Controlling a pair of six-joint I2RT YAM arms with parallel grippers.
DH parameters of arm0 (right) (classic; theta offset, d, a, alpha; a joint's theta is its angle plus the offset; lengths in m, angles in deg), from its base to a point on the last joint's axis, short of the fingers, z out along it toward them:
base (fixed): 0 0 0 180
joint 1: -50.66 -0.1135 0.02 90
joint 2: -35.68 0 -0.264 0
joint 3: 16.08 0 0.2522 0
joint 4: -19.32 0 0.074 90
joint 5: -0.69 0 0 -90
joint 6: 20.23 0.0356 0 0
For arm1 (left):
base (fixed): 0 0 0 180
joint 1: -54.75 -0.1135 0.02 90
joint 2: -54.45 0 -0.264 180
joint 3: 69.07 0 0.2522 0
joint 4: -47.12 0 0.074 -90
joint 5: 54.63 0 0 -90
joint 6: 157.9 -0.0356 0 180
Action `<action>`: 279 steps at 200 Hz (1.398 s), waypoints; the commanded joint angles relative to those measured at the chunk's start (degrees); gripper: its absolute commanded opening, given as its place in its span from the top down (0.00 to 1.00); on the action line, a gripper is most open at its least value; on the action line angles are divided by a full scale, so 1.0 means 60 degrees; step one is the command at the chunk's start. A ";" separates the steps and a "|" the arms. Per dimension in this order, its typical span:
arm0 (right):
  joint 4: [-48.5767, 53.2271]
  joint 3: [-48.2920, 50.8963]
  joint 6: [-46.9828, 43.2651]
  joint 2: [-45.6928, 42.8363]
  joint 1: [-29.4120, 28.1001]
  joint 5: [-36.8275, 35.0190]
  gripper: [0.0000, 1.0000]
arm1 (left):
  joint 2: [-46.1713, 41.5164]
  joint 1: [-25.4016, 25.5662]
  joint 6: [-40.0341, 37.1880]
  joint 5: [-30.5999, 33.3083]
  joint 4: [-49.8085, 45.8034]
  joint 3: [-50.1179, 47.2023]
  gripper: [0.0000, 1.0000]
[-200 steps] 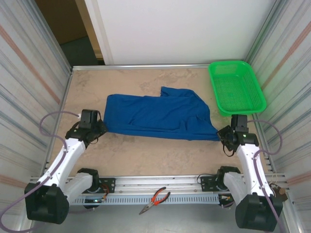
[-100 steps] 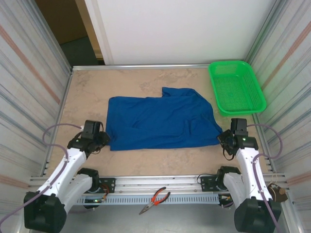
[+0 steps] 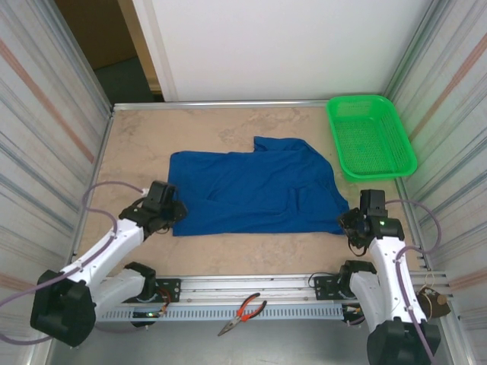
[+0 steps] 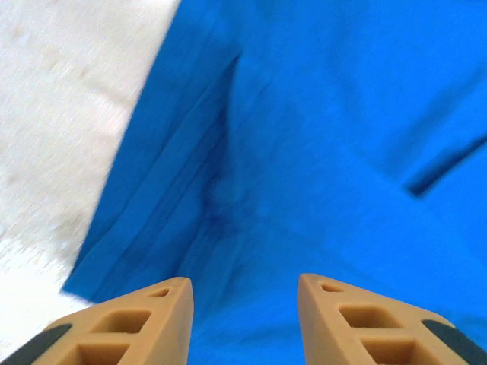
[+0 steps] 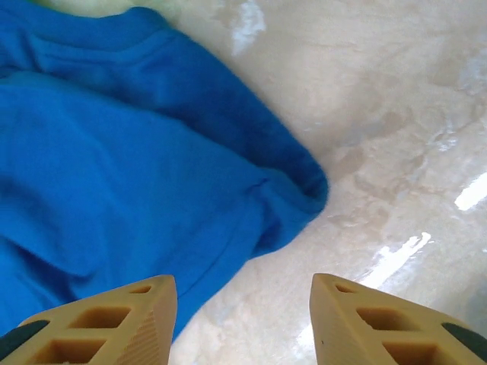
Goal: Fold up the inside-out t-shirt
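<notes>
The royal-blue t-shirt (image 3: 251, 190) lies spread across the middle of the table, wrinkled, with one flap rising at its far edge. My left gripper (image 3: 173, 213) hovers over the shirt's near-left corner; in the left wrist view the gripper (image 4: 243, 304) stands open above the blue cloth (image 4: 304, 152), nothing between its fingers. My right gripper (image 3: 348, 222) sits at the shirt's near-right corner. In the right wrist view that gripper (image 5: 243, 304) is open, the rounded cloth corner (image 5: 289, 182) lying just ahead of it on the table.
A green mesh basket (image 3: 370, 137) stands at the back right corner. Red-handled pliers (image 3: 243, 312) lie on the rail at the near edge. Corrugated walls close in both sides. Bare table (image 3: 251, 247) shows between the shirt and the arm bases.
The shirt's near edge came toward the bases and now lies flat. My left gripper let go and moved right over the corner. My right gripper drew back a little and stands open.
</notes>
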 commanded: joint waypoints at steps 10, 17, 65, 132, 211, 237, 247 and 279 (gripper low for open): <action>-0.1364 -0.0706 0.0201 0.1399 -0.0679 0.0805 0.59 | 0.1140 -0.0224 -0.0796 -0.0344 0.0889 0.1050 0.59; -0.1787 -0.0797 0.0124 0.1966 -0.0865 0.0949 0.60 | 0.1484 -0.0260 -0.0909 -0.0507 0.1105 0.1184 0.58; -0.3254 -0.0687 0.0214 0.4537 -0.1558 0.0398 0.67 | 0.3647 -0.0440 -0.1007 -0.1238 0.2074 0.1276 0.56; -0.1381 0.1024 0.1736 0.1542 -0.1563 -0.0285 0.55 | 0.1715 -0.0449 0.0221 -0.0648 0.1372 -0.1004 0.57; -0.1386 -0.2272 0.0337 0.1980 -0.2557 0.0014 0.54 | -0.0656 -0.1844 -0.0880 -0.1030 0.0256 -0.0005 0.44; -0.1643 -0.5448 -0.1720 0.5628 -0.2952 0.0632 0.49 | 0.0982 -0.3243 -0.1709 -0.2167 0.0884 0.1377 0.42; -0.1591 -0.6827 -0.2311 0.7059 -0.3049 0.0880 0.48 | 0.1784 -0.3572 -0.2002 -0.2477 0.0969 0.2036 0.42; -0.0776 -1.0929 -0.3558 1.1123 -0.3232 0.1269 0.47 | 0.4229 -0.3816 -0.3023 -0.2403 0.0747 0.4238 0.41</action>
